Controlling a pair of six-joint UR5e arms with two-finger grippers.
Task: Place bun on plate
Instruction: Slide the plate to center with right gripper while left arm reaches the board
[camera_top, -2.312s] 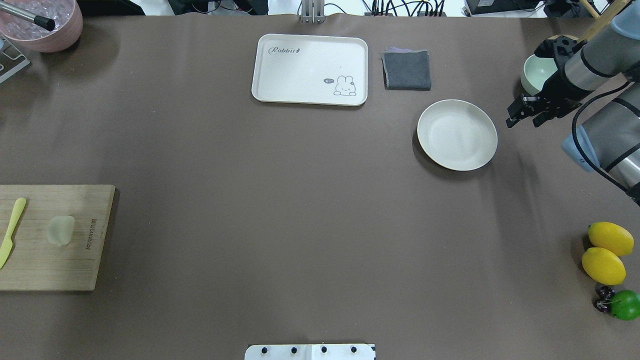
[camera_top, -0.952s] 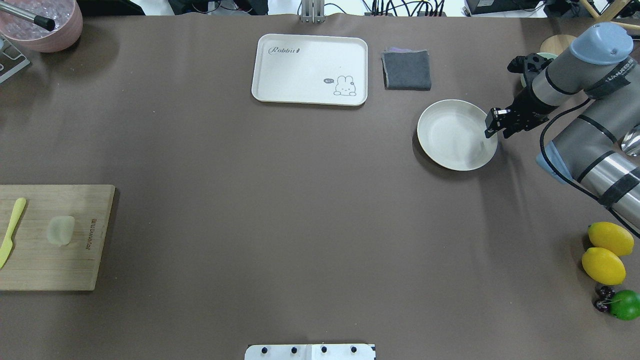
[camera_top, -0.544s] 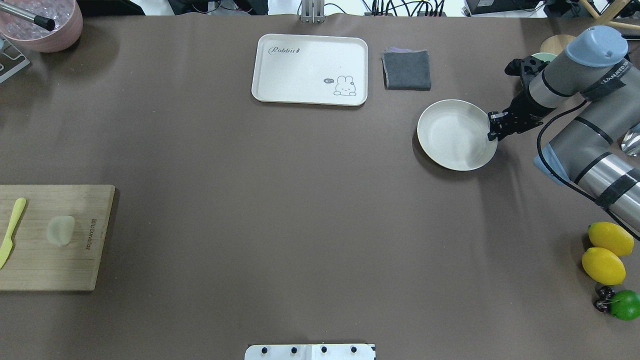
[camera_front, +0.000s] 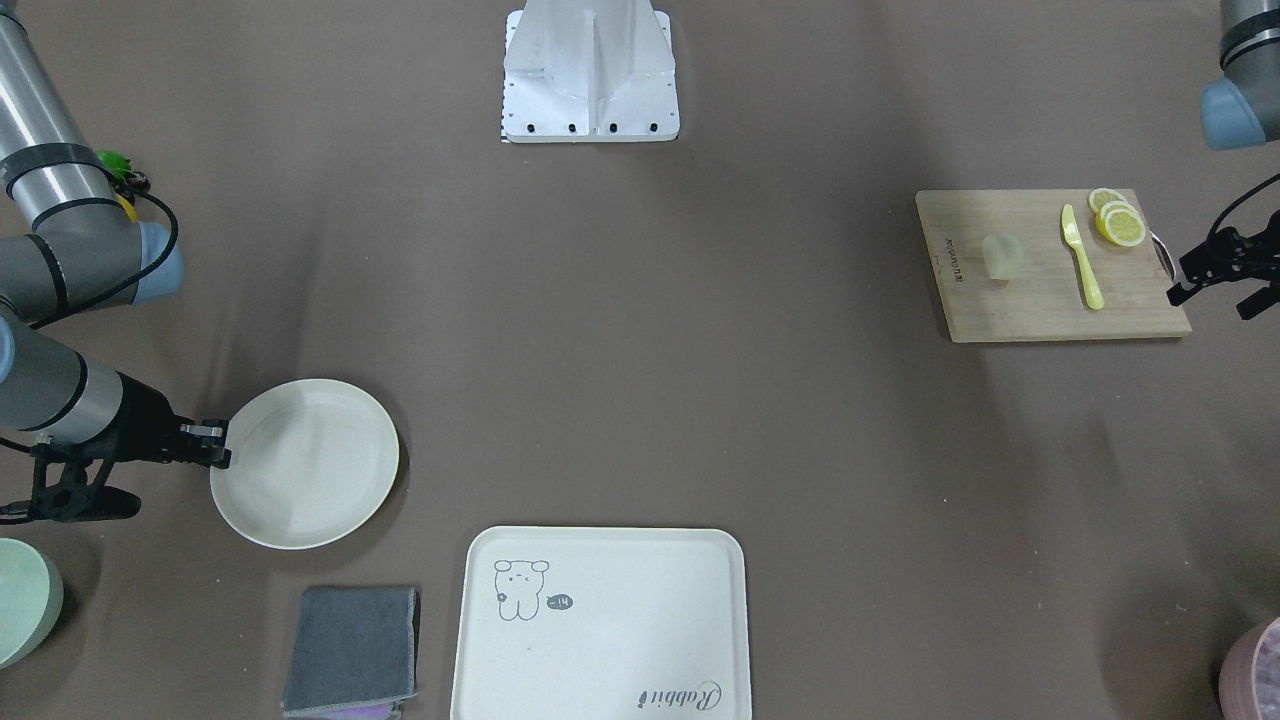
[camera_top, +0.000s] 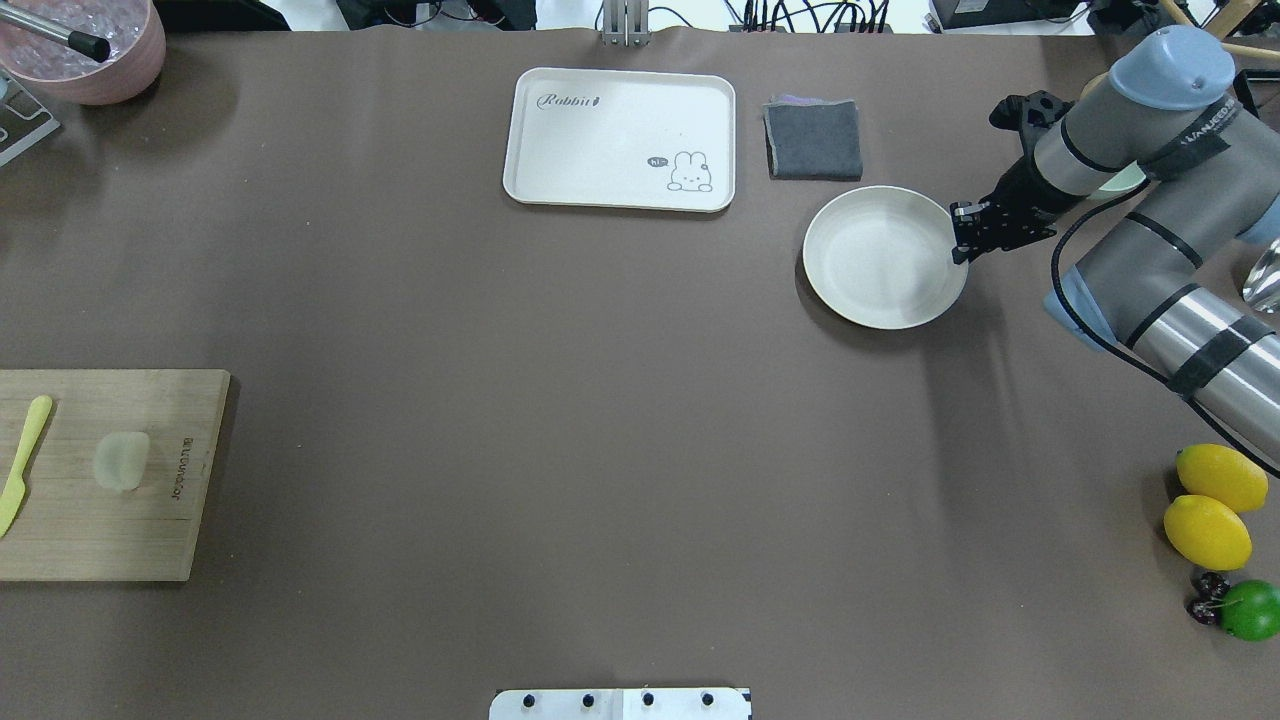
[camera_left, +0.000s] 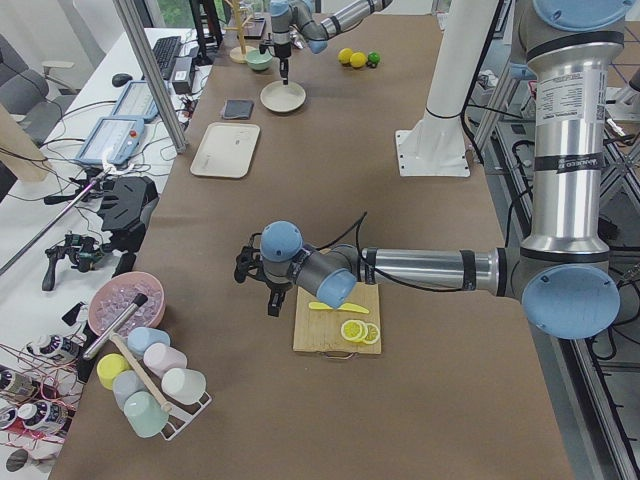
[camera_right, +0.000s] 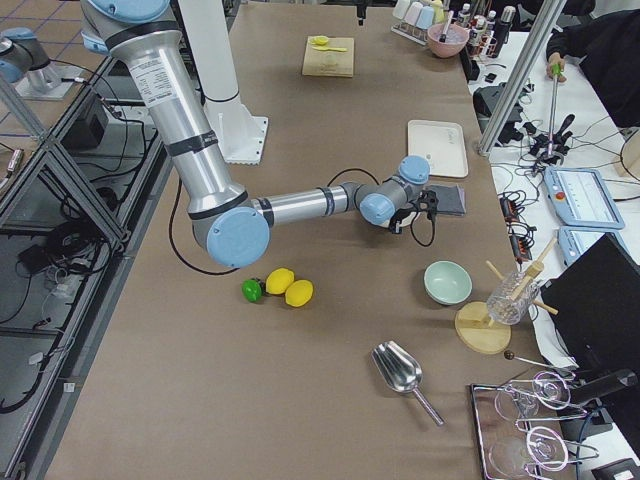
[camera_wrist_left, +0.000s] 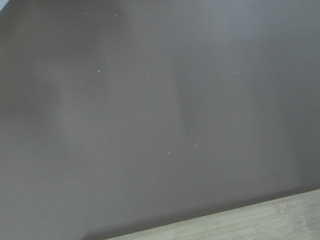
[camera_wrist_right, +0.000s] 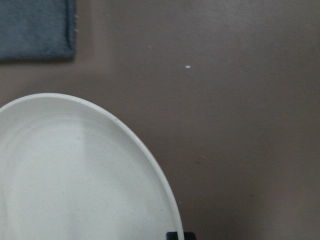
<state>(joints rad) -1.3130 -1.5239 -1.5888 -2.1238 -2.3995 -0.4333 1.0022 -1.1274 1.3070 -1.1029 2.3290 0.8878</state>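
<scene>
The bun (camera_top: 122, 460) is a small pale lump lying on the wooden cutting board (camera_top: 100, 545) at the table's left edge, also seen in the front view (camera_front: 1001, 257). The round cream plate (camera_top: 870, 255) sits far off on the right side, just below the grey cloth. My right gripper (camera_top: 958, 240) is shut on the plate's right rim (camera_front: 232, 440); the right wrist view shows the plate (camera_wrist_right: 75, 175) close up. My left gripper (camera_front: 1212, 285) hangs open and empty just beyond the board's outer edge, a hand's width from the bun.
A cream tray (camera_top: 620, 138) with a rabbit drawing and a folded grey cloth (camera_top: 813, 140) lie at the back. A yellow knife (camera_top: 22, 460) and lemon slices (camera_front: 1118, 222) share the board. Two lemons (camera_top: 1215, 505) and a lime (camera_top: 1250, 610) sit front right; a green bowl (camera_front: 20, 600) is behind the right arm.
My right gripper came down from beside the green bowl to the plate's right rim. In the last half second the plate slid left and back with it.
</scene>
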